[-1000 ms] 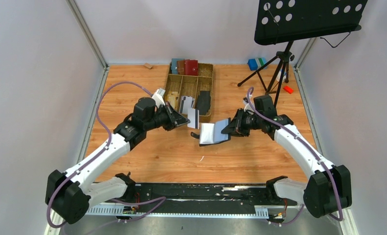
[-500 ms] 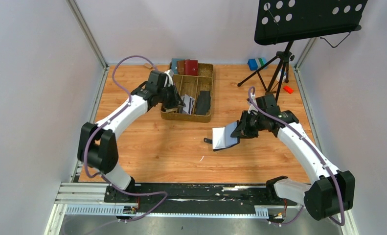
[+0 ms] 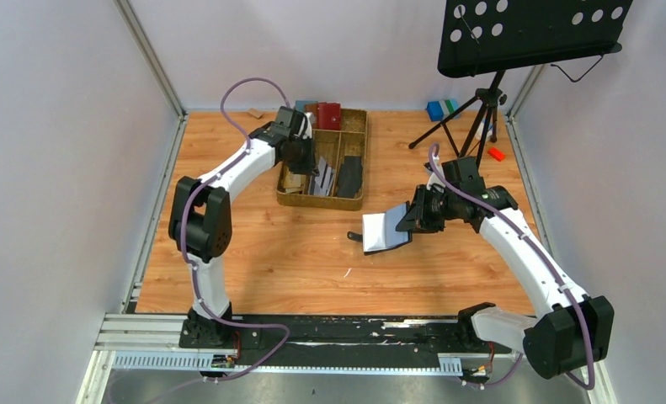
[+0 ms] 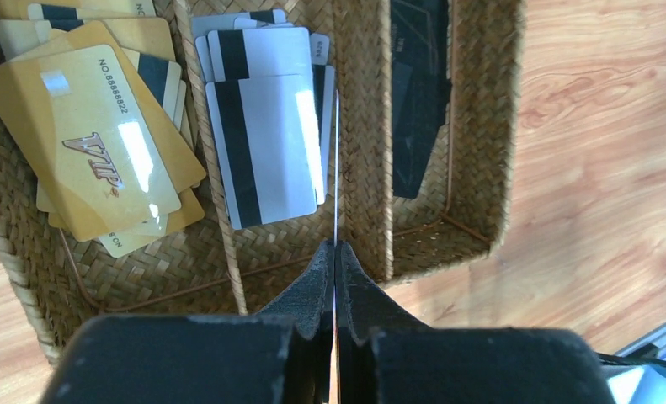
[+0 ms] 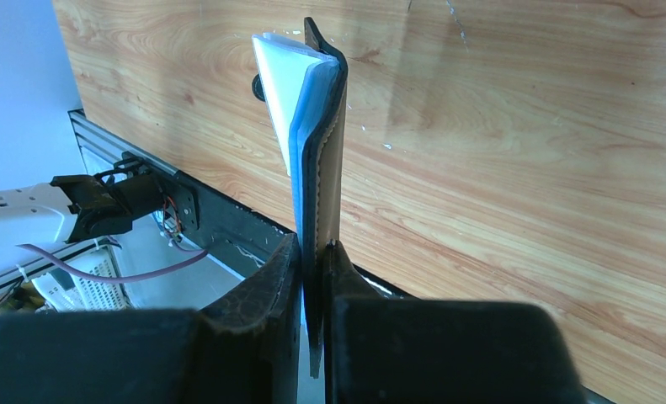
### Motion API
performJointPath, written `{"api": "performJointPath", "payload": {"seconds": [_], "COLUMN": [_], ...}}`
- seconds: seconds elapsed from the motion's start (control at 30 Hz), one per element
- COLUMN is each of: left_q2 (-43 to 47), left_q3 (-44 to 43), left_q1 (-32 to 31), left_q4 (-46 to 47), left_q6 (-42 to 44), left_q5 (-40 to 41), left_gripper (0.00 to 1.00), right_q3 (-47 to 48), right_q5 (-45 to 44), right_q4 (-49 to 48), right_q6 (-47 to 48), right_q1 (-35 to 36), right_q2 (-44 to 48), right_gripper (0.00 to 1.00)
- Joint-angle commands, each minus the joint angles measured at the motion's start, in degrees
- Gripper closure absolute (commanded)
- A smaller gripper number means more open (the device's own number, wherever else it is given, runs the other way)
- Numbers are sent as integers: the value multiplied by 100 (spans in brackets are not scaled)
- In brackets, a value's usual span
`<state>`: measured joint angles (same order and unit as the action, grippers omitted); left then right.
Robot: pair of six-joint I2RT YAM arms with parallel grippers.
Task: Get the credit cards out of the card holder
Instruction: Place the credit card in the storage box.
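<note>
Drop-off is the step in hand — the left claw (image 4: 335,252), clamped on one white card (image 4: 337,160) held edge-on, hangs over the basket (image 4: 481,126), above its middle compartment where other white cards (image 4: 270,151) lie. Right of the basket and nearer the arms, the right claw (image 5: 314,252) pinches the open card holder (image 5: 321,160) over the surface (image 3: 295,261). The next move calls for parting the left claw — letting the card fall flat.

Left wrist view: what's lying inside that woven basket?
Basket compartments: gold cards left, white striped cards middle, black cards right. Each pile hides its lower cards.
</note>
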<state>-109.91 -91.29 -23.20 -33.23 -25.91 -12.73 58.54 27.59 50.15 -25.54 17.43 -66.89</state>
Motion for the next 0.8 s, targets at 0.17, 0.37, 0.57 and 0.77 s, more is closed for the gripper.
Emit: {"api": "performJointPath", "payload": {"seconds": [0.17,0.37,0.57,0.77], "left_q2": [-522,-639,-655,-12], "left_q3": [-164,-24,-145,-149], "left_q1": [8,4,9,8], "left_q4": [215,412,154,-117], "left_q6": [202,162,181,377], "left_q5": [-131,186,667,671], "left_gripper": [100,100,80,53], "right_q3": [166,54,88,207], "right_q5": [15,-7,97,169], "right_q4": [-75,2,-7,-61], "right_q6": [-17,11,92,156], "right_q1": [-29,-29,-33,-37], "right_q2": [140,262,226,75], "right_gripper": [100,100,100,100]}}
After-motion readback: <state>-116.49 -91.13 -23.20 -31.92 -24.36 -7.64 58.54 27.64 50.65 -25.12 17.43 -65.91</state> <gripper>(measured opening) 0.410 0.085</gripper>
